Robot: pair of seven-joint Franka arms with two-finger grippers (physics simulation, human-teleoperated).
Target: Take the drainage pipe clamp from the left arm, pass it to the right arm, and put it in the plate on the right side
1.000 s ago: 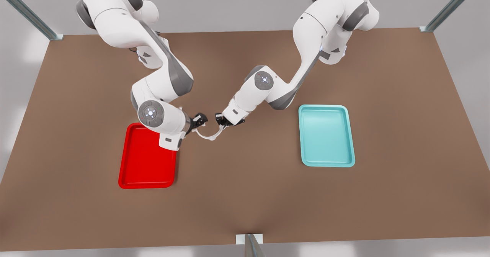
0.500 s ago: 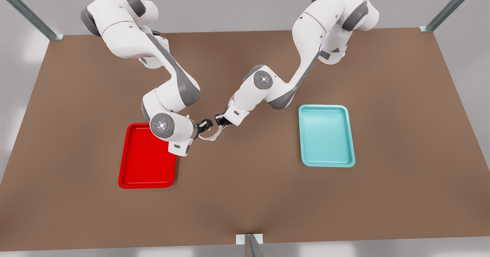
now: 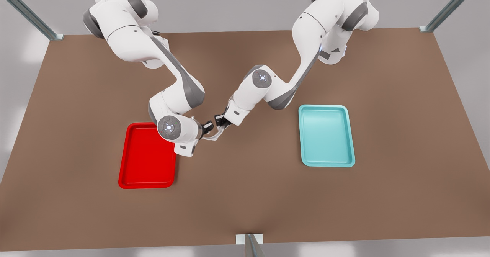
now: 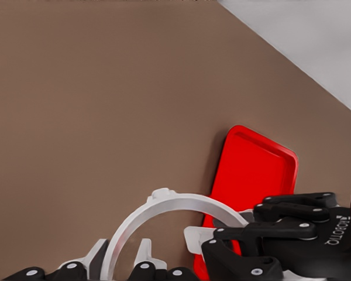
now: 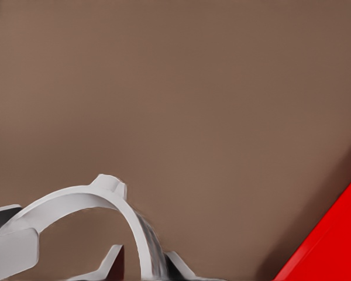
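The drainage pipe clamp (image 3: 214,136) is a thin white half-ring hanging just above the brown table, between the two black grippers. The left gripper (image 3: 220,120), on the arm at the front view's right, is shut on one end of it. In the left wrist view the clamp (image 4: 181,205) arches up from the left gripper (image 4: 121,259). The right gripper (image 3: 208,126), on the arm at the front view's left, is open. In its wrist view the right gripper (image 5: 145,264) straddles the clamp's (image 5: 76,199) band. The red plate (image 3: 147,172) lies under the right arm's wrist.
A teal tray (image 3: 325,136) lies on the table at the front view's right. The brown table (image 3: 245,195) has metal posts at its far corners and a bracket (image 3: 249,241) at the near edge's middle.
The right arm has swung toward the left gripper, bringing its fingers onto the clamp's free end. The left gripper stays almost still, holding the clamp.
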